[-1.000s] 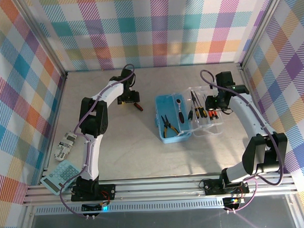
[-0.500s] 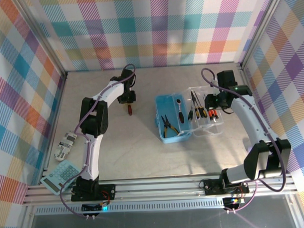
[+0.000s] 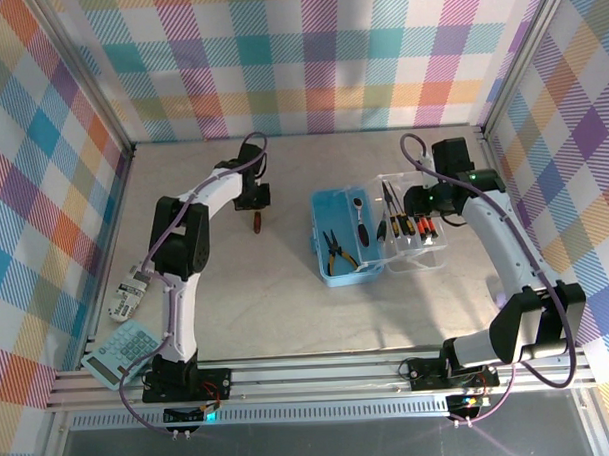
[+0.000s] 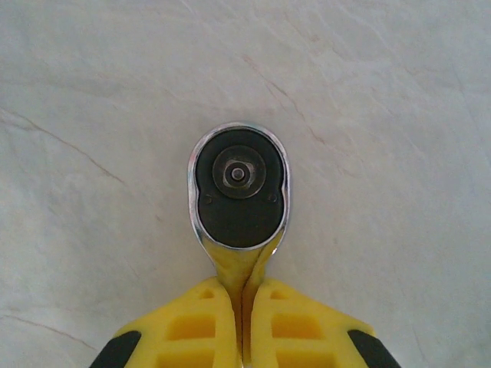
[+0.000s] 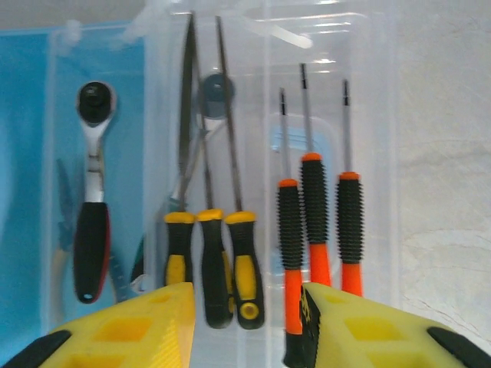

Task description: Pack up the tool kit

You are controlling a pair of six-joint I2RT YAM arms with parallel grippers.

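The tool kit's light-blue case (image 3: 329, 209) lies open at mid-table, a ratchet (image 3: 358, 211) and pliers (image 3: 335, 252) in its base. Its clear lid (image 3: 418, 256) holds yellow-black tools (image 5: 211, 253) and orange-black screwdrivers (image 5: 314, 207). My right gripper (image 5: 247, 295) hovers open over those handles, above the lid (image 3: 422, 200). Left of the case, my left gripper (image 3: 253, 198) points down at the table. It is shut (image 4: 244, 295) on the neck of a second ratchet (image 4: 239, 188), whose red handle (image 3: 255, 223) sticks out toward the near side.
A grey-teal calculator (image 3: 124, 354) and a small white device (image 3: 132, 289) lie at the near left by the left arm's base. Checked walls close in the table on three sides. Bare tabletop (image 3: 277, 299) stretches in front of the case.
My left gripper has shut on the ratchet left of the case, and the ratchet has swung from a slant to pointing straight at the near side. The right gripper barely shifted.
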